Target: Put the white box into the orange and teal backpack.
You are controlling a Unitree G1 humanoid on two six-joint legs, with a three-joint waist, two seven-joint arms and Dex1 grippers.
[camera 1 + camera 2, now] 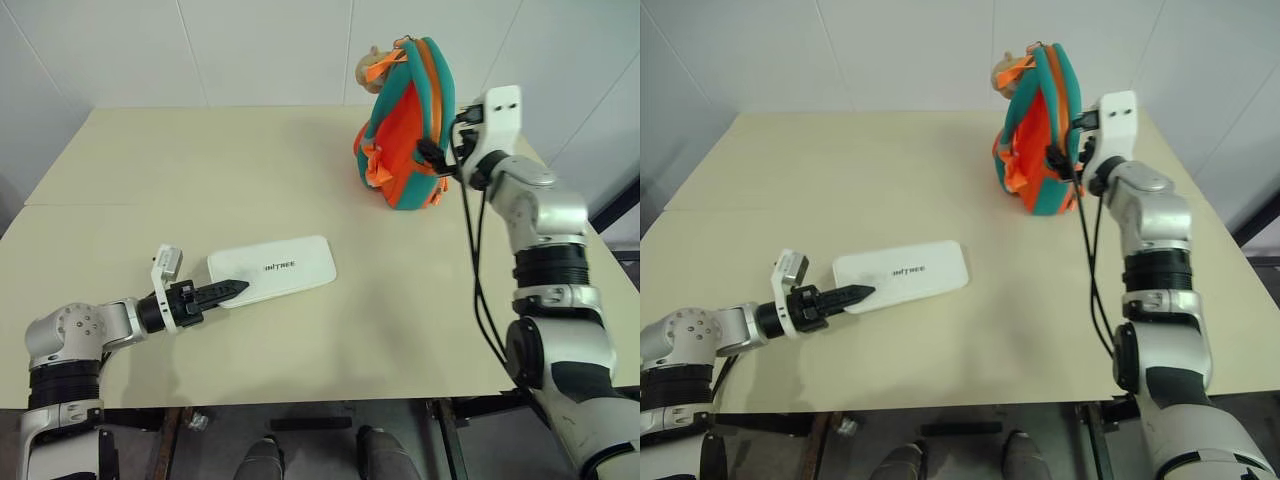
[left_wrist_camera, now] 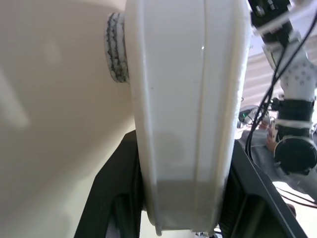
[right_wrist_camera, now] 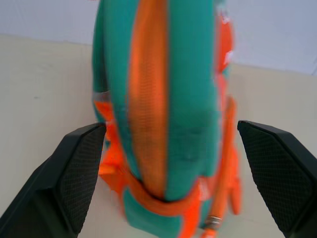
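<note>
1. The white box (image 1: pixel 272 271) is lying flat on the beige table (image 1: pixel 200 180), in the near-left part of it, with its small dark lettering facing up.
2. The left gripper (image 1: pixel 232 290) is reaching in low from the robot's left, its black fingers clamped on the near-left end of the white box.
3. In the left wrist view the box's edge (image 2: pixel 188 109) is sitting squeezed between the two dark fingers (image 2: pixel 116 188), so the jaws are closing on the box itself.
4. Whether that end of the box is lifting off the table is hard to judge from these angles; it seems to be resting or barely raised.
5. The orange and teal backpack (image 1: pixel 405 130) is standing upright at the far right of the table, well apart from the box, with a small tan charm (image 1: pixel 370 68) showing at its top.
6. The right gripper (image 1: pixel 432 155) is hovering at the backpack's right side, pointing roughly level toward it.
7. In the right wrist view its two fingers (image 3: pixel 79 168) are standing wide apart, one on each side of the backpack's teal and orange edge (image 3: pixel 163 99), gripping nothing.
</note>
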